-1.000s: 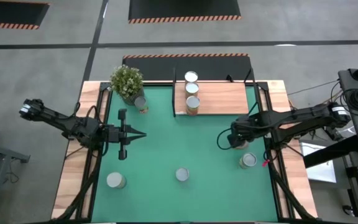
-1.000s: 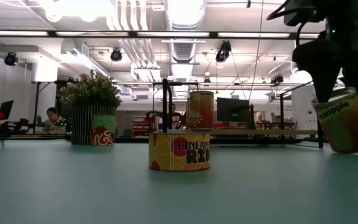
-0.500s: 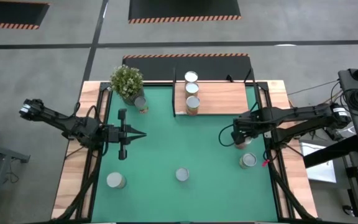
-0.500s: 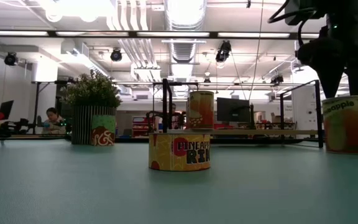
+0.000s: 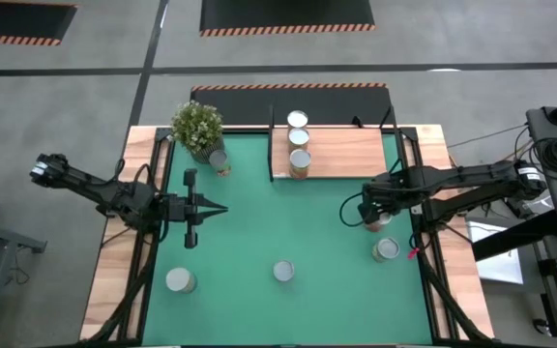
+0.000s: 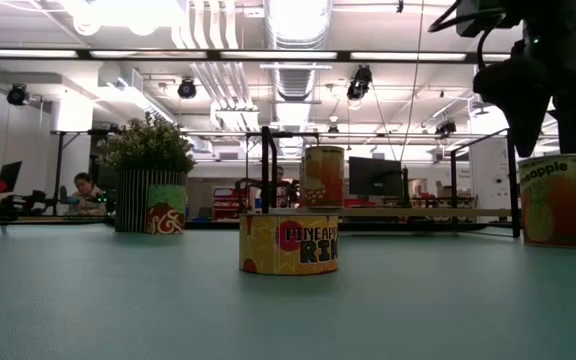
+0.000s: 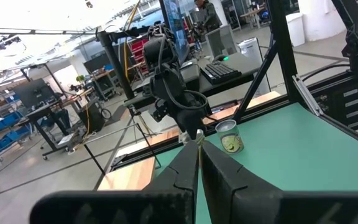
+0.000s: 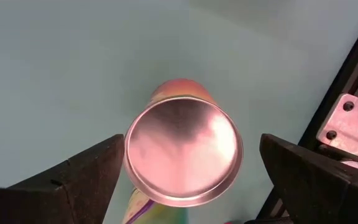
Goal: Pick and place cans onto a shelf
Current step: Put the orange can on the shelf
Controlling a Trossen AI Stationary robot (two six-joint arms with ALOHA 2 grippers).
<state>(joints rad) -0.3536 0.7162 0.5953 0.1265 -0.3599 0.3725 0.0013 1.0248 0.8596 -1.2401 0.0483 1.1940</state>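
Where it stands upright, can shows silvery top.

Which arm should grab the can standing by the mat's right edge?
Right. Its claw hangs open directly over that can, fingers either side. The left claw is shut, far across the green mat.

In the low view, large dark letters reading part of "PINEAPPLE" above "RIN", cut off where the label curves away, are printed on the yellow-and-orange label of a short cylindrical can standing near the middle of the green mat. Part of a word, "neapple", is seen along the top of the pale green and orange label of a taller can near the mat's right edge.
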